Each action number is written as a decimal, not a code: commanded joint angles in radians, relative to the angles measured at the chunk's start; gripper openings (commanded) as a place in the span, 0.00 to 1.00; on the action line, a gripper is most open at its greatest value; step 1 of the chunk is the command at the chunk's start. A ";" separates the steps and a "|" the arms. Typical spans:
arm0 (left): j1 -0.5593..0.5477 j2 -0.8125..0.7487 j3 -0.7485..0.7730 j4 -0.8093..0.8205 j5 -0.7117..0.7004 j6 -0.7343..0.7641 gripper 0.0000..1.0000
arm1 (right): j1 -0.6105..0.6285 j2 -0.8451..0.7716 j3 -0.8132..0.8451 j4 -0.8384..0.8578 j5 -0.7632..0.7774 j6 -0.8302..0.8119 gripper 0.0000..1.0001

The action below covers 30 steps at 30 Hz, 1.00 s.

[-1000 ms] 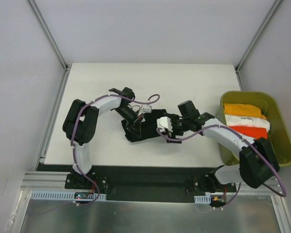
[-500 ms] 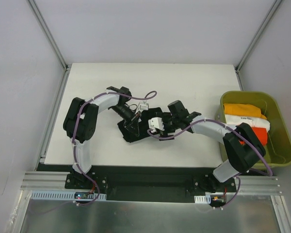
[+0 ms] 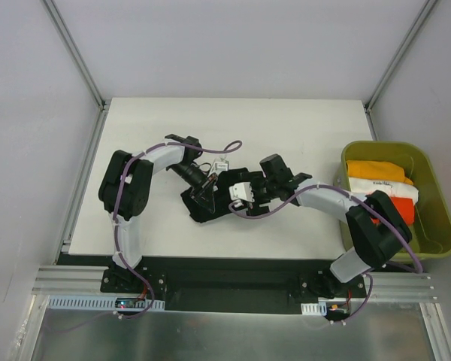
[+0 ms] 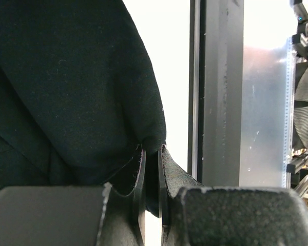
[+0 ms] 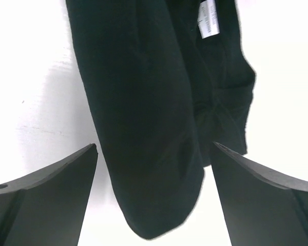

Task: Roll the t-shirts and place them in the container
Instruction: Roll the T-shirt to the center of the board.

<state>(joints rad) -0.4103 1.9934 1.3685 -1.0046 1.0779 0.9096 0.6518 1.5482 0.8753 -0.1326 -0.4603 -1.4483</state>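
A black t-shirt (image 3: 214, 210) lies bunched into a thick fold at the middle of the white table (image 3: 286, 128). My left gripper (image 3: 204, 194) is shut on an edge of it; in the left wrist view the two pads pinch black cloth (image 4: 66, 87) at their tips (image 4: 151, 152). My right gripper (image 3: 246, 195) stands open over the right end of the same shirt. In the right wrist view the rounded black fold (image 5: 143, 128) lies between the spread fingers (image 5: 56, 177), apart from both, with a white label (image 5: 208, 20) further up.
An olive-yellow bin (image 3: 445, 214) stands at the table's right edge. It holds an orange bundle (image 3: 372, 169), a white bundle (image 3: 383, 188) and a red-orange bundle (image 3: 397, 207). Grey frame rails run along the table's edges.
My right arm has swung left, bringing its open gripper onto the black shirt. The shirt has shifted slightly left. The left gripper keeps its pinch.
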 commanded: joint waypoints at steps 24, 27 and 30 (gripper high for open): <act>0.087 -0.090 -0.144 -0.097 -0.012 -0.073 0.00 | -0.020 0.068 0.228 -1.012 -0.092 -0.241 0.14; 0.087 -0.053 -0.129 -0.101 -0.004 -0.122 0.00 | -0.023 0.137 0.238 -1.073 -0.103 -0.203 0.14; 0.087 0.025 -0.086 -0.159 -0.009 -0.106 0.00 | -0.029 0.226 0.270 -1.102 -0.120 -0.167 0.13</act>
<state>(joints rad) -0.3603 1.9476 1.2495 -1.0515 1.1709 0.8173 0.6586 1.6749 1.1305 -0.8711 -0.6014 -1.6203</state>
